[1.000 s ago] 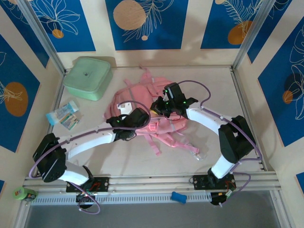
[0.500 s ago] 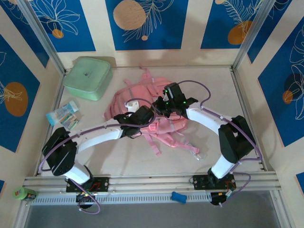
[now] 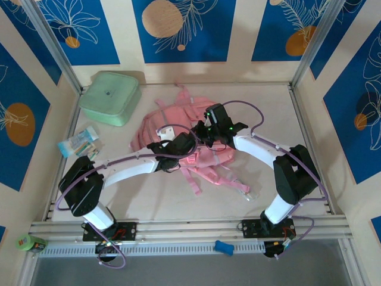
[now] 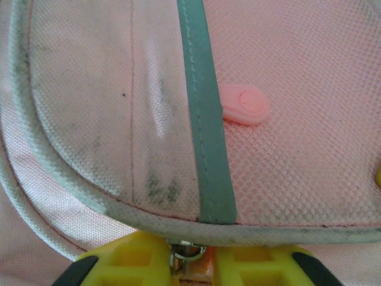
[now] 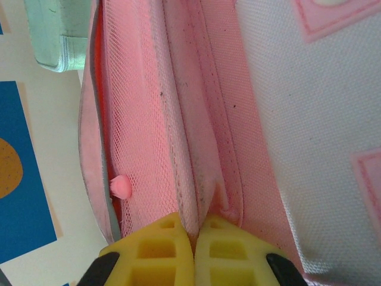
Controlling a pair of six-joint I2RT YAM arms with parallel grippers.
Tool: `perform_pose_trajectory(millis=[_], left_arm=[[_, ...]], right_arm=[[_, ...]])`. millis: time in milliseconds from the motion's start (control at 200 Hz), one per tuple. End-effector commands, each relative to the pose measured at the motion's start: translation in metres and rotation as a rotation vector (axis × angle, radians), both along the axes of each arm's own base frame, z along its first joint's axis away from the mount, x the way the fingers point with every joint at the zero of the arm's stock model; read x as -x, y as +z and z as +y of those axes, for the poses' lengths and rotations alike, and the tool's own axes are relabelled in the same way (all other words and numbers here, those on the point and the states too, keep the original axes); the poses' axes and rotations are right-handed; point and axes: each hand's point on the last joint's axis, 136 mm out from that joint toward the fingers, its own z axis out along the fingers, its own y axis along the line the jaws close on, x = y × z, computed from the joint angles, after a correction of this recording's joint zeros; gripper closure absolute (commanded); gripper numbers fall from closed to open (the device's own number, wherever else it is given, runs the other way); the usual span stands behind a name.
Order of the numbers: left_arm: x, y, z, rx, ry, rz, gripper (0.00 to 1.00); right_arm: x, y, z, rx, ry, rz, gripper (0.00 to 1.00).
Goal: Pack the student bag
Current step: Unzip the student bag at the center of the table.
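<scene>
The student bag [image 3: 172, 125], a pink backpack, lies flat mid-table with its straps [image 3: 193, 179] trailing toward me. My left gripper [image 3: 180, 144] presses against its near side. In the left wrist view the yellow fingers [image 4: 137, 262] are closing on a small metal zipper pull [image 4: 186, 253] under the piped edge of a front pocket. That pocket is crossed by a grey strip [image 4: 205, 119] and carries a pink rubber tab [image 4: 244, 106]. My right gripper [image 3: 205, 132] is shut on a fold of the bag's pink fabric [image 5: 202, 179], pinched between its pads [image 5: 161, 253].
A mint-green lidded box [image 3: 110, 97] stands at the back left; its corner [image 5: 56, 33] shows in the right wrist view. Small packets [image 3: 79, 143] lie by the left wall. A blue item [image 3: 224, 246] rests on the front rail.
My left arm has reached further right onto the bag, and its jaws have gone from wide open to nearly closed around the zipper pull. The right arm has held still.
</scene>
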Motion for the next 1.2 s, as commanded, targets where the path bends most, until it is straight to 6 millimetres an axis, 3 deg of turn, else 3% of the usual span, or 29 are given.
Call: perform_pose_trajectory(millis=[0, 250, 420, 610, 725, 845, 955, 1196], left_arm=[[-0.016, 0.018, 0.011, 0.016, 0.055, -0.078, 0.87], [-0.005, 0.025, 0.015, 0.011, -0.032, -0.077, 1.0], [0.015, 0.016, 0.033, -0.019, -0.091, -0.037, 1.0], [0.031, 0.005, 0.032, -0.038, -0.224, 0.015, 1.0], [0.041, 0.006, 0.015, 0.029, -0.327, 0.036, 1.0], [0.054, 0.014, -0.023, 0.139, -0.462, 0.057, 1.0], [0.059, 0.02, -0.042, 0.115, -0.522, 0.07, 1.0], [0.056, 0.005, 0.003, 0.067, -0.452, 0.065, 1.0]], right_arm=[[0.0, 0.032, 0.018, -0.081, 0.066, -0.08, 1.0], [-0.002, 0.029, 0.011, -0.035, 0.063, -0.102, 1.0], [-0.008, 0.035, -0.003, -0.03, 0.078, -0.11, 1.0], [-0.017, 0.038, -0.017, -0.046, 0.116, -0.095, 1.0], [-0.028, 0.042, -0.018, -0.023, 0.165, -0.127, 1.0], [-0.049, 0.045, -0.02, 0.013, 0.201, -0.151, 1.0], [-0.068, 0.049, -0.023, 0.02, 0.218, -0.166, 1.0], [-0.087, 0.048, -0.05, 0.056, 0.225, -0.145, 1.0]])
